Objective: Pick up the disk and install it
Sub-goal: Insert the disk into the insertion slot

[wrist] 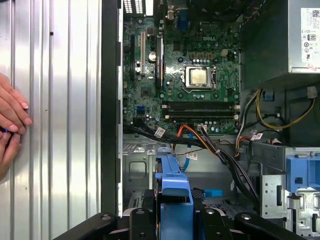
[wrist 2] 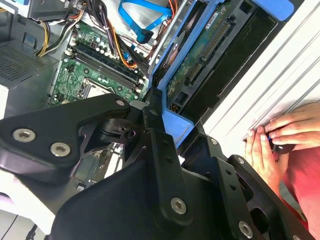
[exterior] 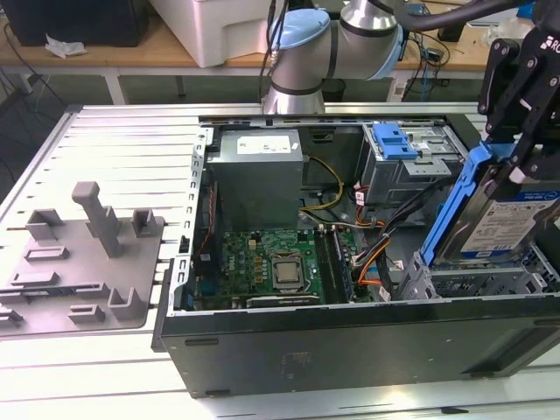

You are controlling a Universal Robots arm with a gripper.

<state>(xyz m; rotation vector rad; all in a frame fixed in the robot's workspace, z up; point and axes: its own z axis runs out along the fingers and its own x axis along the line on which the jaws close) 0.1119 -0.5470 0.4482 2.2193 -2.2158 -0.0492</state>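
Spreading under everything in the exterior view is the ribbed metal table [exterior: 114, 131], and on it lies the open computer case [exterior: 350, 350], its side panel off and its insides facing up. The robot arm [exterior: 302, 44] rises at twelve o'clock from the case. A grey fixture plate [exterior: 79, 262] with upright posts lies on the table at nine o'clock from the case, well apart from the work. Inside the case, the grey power-supply box [exterior: 258, 171] sits at twelve o'clock from the green motherboard [exterior: 271, 262]. The disk [exterior: 503, 223] is at three o'clock from the motherboard, standing on edge and tilted in its blue carrier, above a grey drive bay [exterior: 472, 280] in the case's corner. Whether its lower edge touches the bay cannot be told. The gripper [exterior: 516, 162] has its black fingers closed on the upper end of the carrier, holding the disk. At eleven o'clock from the disk stands a metal drive cage [exterior: 429, 162] topped by a smaller blue bracket [exterior: 394, 140]. A bundle of black, orange and yellow cables [exterior: 372, 254] crowds the gap at nine o'clock from the disk, between it and the motherboard. In the first wrist view a person's hand [wrist: 12, 122] rests on the table just outside the case wall
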